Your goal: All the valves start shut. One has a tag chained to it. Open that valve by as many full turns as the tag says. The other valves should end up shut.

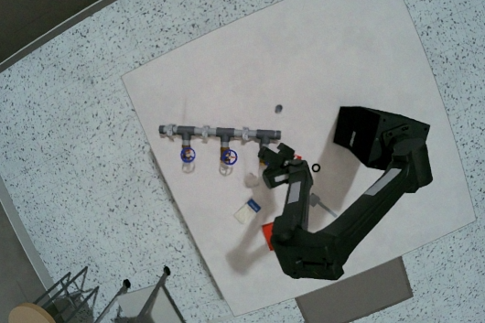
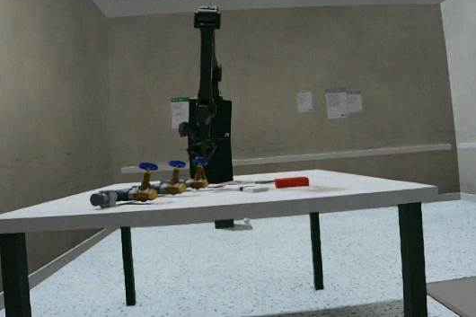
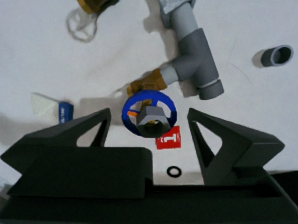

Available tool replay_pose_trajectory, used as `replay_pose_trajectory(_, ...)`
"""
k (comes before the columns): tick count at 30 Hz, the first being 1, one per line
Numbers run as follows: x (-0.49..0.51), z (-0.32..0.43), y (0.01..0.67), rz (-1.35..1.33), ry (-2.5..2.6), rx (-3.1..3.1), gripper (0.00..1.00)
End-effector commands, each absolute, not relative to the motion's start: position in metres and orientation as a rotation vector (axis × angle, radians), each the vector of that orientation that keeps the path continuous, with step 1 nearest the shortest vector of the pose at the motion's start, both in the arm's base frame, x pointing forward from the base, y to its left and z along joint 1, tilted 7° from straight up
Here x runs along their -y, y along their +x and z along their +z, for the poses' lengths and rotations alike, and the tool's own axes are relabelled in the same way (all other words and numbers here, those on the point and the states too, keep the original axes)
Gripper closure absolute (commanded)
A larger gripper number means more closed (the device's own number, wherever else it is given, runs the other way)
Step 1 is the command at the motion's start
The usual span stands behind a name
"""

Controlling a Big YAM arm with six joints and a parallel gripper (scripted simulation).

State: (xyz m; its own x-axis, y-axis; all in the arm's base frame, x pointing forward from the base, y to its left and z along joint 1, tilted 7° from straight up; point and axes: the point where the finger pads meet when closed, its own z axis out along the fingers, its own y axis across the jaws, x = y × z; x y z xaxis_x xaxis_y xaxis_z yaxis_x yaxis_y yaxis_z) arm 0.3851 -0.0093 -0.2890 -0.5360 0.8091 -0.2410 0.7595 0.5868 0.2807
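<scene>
A grey pipe manifold lies on the white table with three brass valves, each with a blue handwheel. Two handwheels show in the overhead view, the left and the middle. The third handwheel is under my gripper, hidden in the overhead view. My gripper is open, its fingers wide on either side of this handwheel and apart from it. A red tag marked with a white "1" lies on the table just past this valve. The gripper also shows in the overhead view and in the side view.
A white card with a blue end lies near the arm. A small black ring, a grey pipe cap, a red block and the black base box stand on the table.
</scene>
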Motion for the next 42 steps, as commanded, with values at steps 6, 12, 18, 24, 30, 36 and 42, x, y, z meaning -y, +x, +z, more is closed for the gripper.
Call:
replay_pose_trajectory(6, 0.0088, -0.2919, 0.3837, 0.195, 1.23, -2.497, 0.0)
replay_pose_trajectory(12, 0.0088, -0.2919, 0.3837, 0.195, 1.23, -2.497, 0.0)
replay_pose_trajectory(18, 0.0088, -0.2919, 0.3836, 0.234, 1.426, -2.401, 0.0)
replay_pose_trajectory(24, 0.0096, -0.2919, 0.3835, 0.314, 1.856, -2.12, 0.0)
replay_pose_trajectory(30, 0.0096, -0.2919, 0.3834, 0.319, 1.883, -2.1, 0.0)
replay_pose_trajectory(36, 0.0095, -0.2919, 0.3834, 0.32, 1.883, -2.1, 0.0)
replay_pose_trajectory(42, 0.0094, -0.2916, 0.3835, 0.321, 1.883, -2.1, 0.0)
